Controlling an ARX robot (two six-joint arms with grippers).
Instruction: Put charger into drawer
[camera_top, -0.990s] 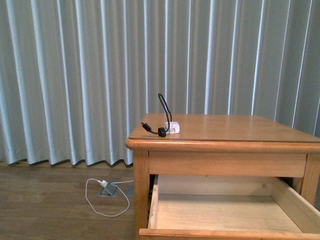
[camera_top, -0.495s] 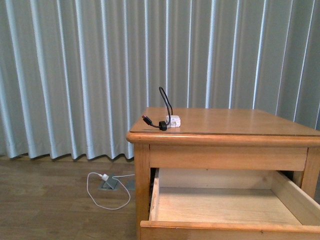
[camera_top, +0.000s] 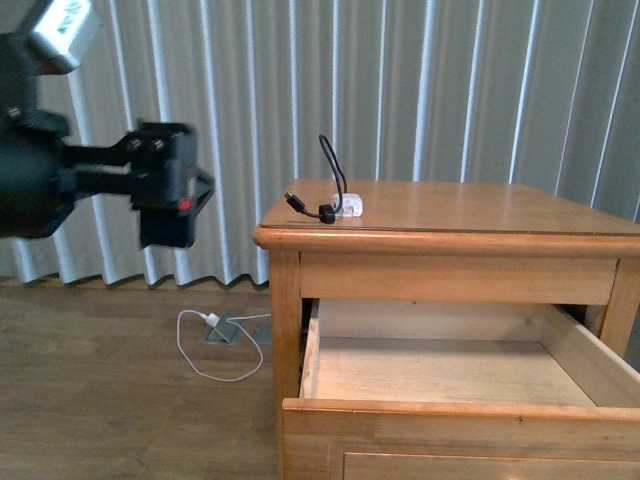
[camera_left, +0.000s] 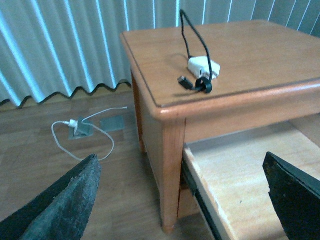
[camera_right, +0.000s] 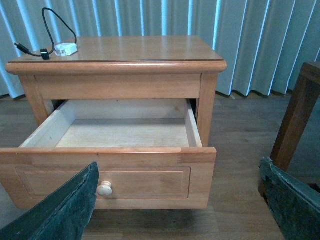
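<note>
Lying on the nightstand (camera_top: 480, 215), the charger (camera_top: 345, 207) is far from the released left hand (camera_top: 168, 190).

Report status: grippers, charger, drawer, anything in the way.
Left gripper, right gripper: jaws open, empty. Charger on nightstand top, near front left corner, untouched. Drawer pulled open, nothing visible inside. Nothing blocking the drawer opening.

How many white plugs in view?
2. The charger, with a black cable, sits on the nightstand near its left edge. The other plug, on a white cable, lies on the floor left of it.
</note>
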